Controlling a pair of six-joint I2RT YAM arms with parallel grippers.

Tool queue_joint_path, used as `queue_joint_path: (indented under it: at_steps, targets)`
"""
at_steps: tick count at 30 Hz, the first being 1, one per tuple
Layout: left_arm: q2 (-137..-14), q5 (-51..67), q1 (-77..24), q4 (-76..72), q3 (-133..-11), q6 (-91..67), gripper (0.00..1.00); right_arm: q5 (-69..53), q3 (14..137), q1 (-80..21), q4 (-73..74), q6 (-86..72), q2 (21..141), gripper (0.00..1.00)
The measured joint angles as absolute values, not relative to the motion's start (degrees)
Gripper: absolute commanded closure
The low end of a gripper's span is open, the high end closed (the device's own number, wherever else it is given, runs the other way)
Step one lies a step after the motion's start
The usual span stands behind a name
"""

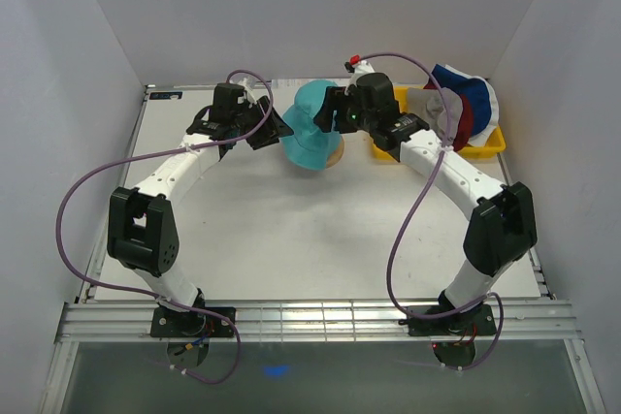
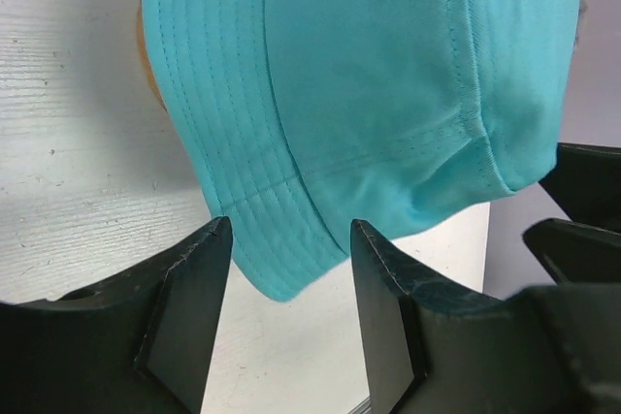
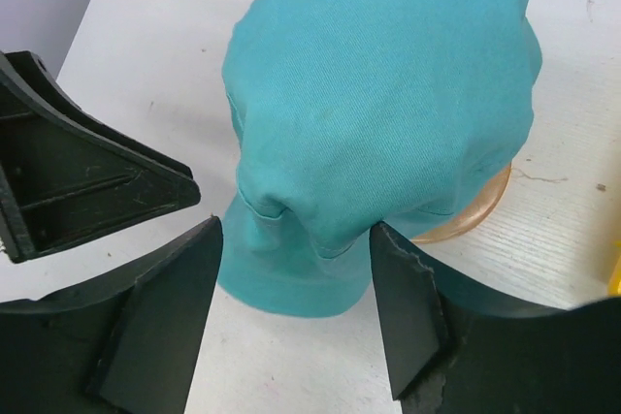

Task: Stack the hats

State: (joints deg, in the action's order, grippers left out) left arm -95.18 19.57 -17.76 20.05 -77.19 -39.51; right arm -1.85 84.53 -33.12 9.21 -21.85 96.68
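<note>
The left gripper (image 1: pixel 275 129) stands with its fingers spread. From the left wrist view, the teal hat (image 2: pixel 369 94) lies straight ahead of it, with the low corner of the brim hanging into the gap between the fingers and touching neither. The hat sits draped over the wooden stand (image 1: pixel 336 158), crown up and tilted, with the brim sagging lowest on the near side.

The right gripper (image 1: pixel 326 113) faces the hat from the opposite side, also spread and gripping nothing. The brim lies just beyond its fingertips.

Both hands are about equally close to the teal hat. The other hats (image 1: pixel 466 104) are heaped in the yellow tray (image 1: pixel 492 147), behind the right gripper on its outer side and well away from the left. The next pickup therefore probably falls to the right arm.
</note>
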Motion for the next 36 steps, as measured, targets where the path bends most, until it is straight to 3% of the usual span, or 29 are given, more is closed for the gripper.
queue_joint_path:
  at_steps: [12, 19, 27, 36]
  targets:
    - [-95.5, 18.6, -17.8, 20.1, -77.2, -39.3, 0.52, 0.4, 88.3, -33.1, 12.1, -21.0, 94.6, 0.22]
    - [-98.9, 16.4, -17.8, 19.6, -77.2, -38.8, 0.62, 2.9, 98.8, -33.0, 16.8, -19.8, 99.5, 0.22]
    - [-106.5, 14.1, -17.8, 18.3, -77.8, -39.6, 0.64, 6.3, 108.3, -33.1, 22.7, -15.9, 110.2, 0.24]
    - [-110.5, 13.9, -17.7, 17.5, -78.8, -40.6, 0.64, 15.4, 112.2, -36.9, 25.3, -9.7, 113.0, 0.24]
